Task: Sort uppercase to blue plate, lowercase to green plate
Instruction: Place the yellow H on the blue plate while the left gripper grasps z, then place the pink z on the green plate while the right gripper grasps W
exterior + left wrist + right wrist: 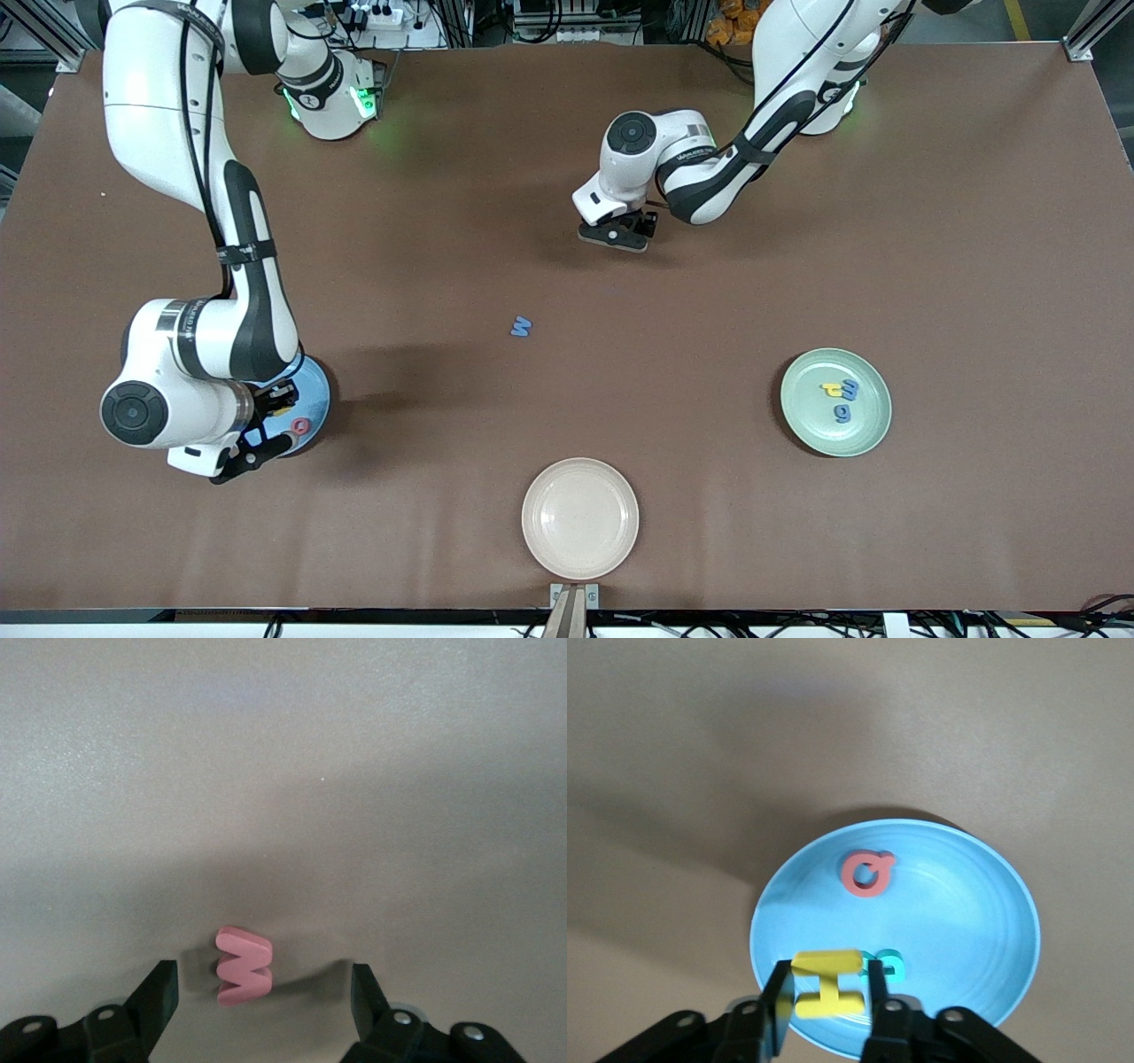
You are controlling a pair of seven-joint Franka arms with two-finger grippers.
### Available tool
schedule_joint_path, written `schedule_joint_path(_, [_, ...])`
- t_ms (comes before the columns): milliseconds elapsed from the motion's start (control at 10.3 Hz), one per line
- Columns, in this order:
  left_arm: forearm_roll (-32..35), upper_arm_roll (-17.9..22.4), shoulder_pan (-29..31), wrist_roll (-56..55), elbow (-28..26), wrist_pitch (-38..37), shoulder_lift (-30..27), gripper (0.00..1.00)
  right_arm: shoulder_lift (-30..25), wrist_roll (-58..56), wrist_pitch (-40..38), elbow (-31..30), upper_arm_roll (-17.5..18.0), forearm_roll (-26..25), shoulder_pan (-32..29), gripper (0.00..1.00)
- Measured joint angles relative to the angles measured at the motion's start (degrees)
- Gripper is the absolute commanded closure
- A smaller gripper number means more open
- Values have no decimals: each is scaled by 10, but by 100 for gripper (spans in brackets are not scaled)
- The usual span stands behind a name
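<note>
The blue plate [321, 400] is taken as landmark, at the right arm's end of the table. Well apart from it, toward the left arm's end, the green plate [835, 401] is seen, bearing three small letters. The right gripper [826, 992] is held over the blue plate, clamped on the yellow H [825, 983]; the red Q [867, 873] is lain in it. The left gripper [263, 988] is spread wide around the pink letter [243, 965].

- Brown bench [620, 372] carries everything.
- Blue plate [317, 390] lies at the right arm's end, partly hidden by that arm.
- Green plate [864, 434] lies toward the left arm's end.
- Cream plate [580, 518] lies nearest the front camera, mid-bench.
- Blue W [521, 327] lies on bare bench, mid-bench.
- Pink w [243, 966] lies on bare bench.
</note>
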Motion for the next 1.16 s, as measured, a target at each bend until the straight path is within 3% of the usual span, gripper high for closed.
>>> schedule_joint_path(193, [1, 0, 0, 0, 1, 0, 4, 48, 0, 0, 0, 0, 5, 2, 2, 0])
schedule_joint_path(387, [2, 1, 1, 0, 6, -1, 6, 100, 0, 0, 0, -1, 5, 2, 3, 0])
schedule_joint_path(870, [4, 16, 22, -1, 21, -1, -4, 100, 0, 0, 0, -1, 7, 16, 5, 0])
schedule_joint_path(1160, [11, 22, 136, 43, 27, -4, -45, 100, 0, 0, 0, -2, 7, 20, 6, 0])
